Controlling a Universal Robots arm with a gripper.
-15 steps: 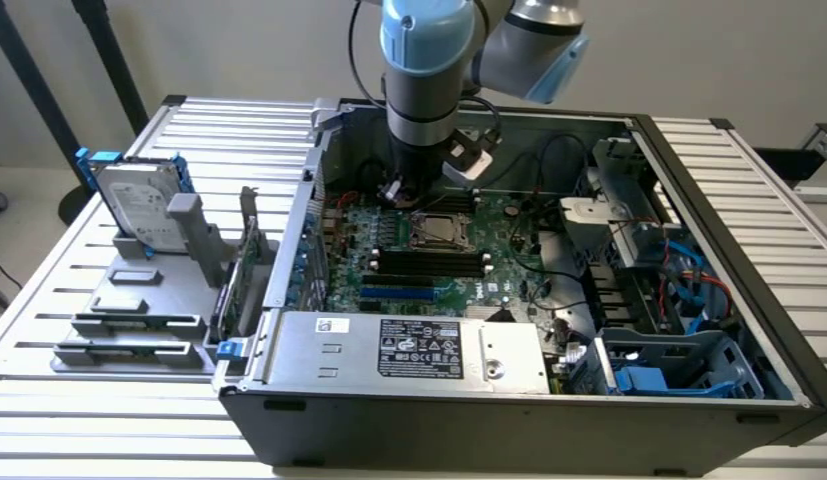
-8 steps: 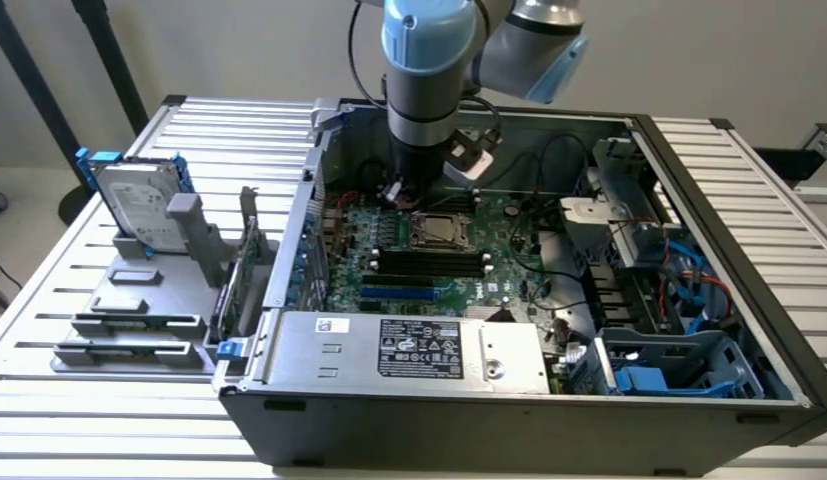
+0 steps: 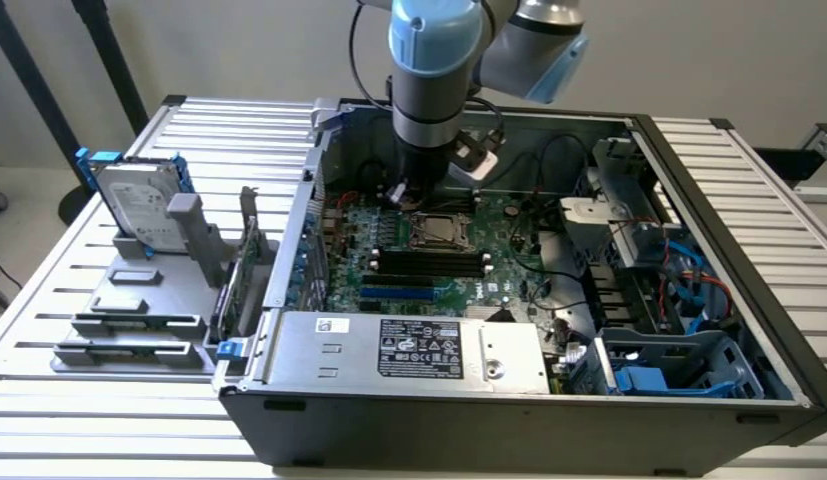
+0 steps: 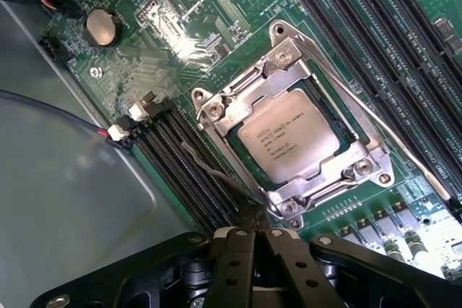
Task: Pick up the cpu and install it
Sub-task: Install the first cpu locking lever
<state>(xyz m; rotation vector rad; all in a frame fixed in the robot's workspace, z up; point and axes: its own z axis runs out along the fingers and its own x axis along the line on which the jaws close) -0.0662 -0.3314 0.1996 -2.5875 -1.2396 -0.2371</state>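
While seated in its socket (image 4: 289,142), cpu (image 4: 292,141) between memory slots (image 4: 191,164); hand (image 4: 249,250) closed, empty.

The arm (image 3: 433,90) is showing a dark grey cylindrical wrist section with a glossy light blue cap above it, and a second silver joint with a light blue cap is sitting to the exterior view's right (image 3: 540,50). A thin black cable is running down beside the dark section. In the wrist view the gripper (image 4: 253,230) is appearing as matte black angular linkages, with small round silver screws shining on its body.
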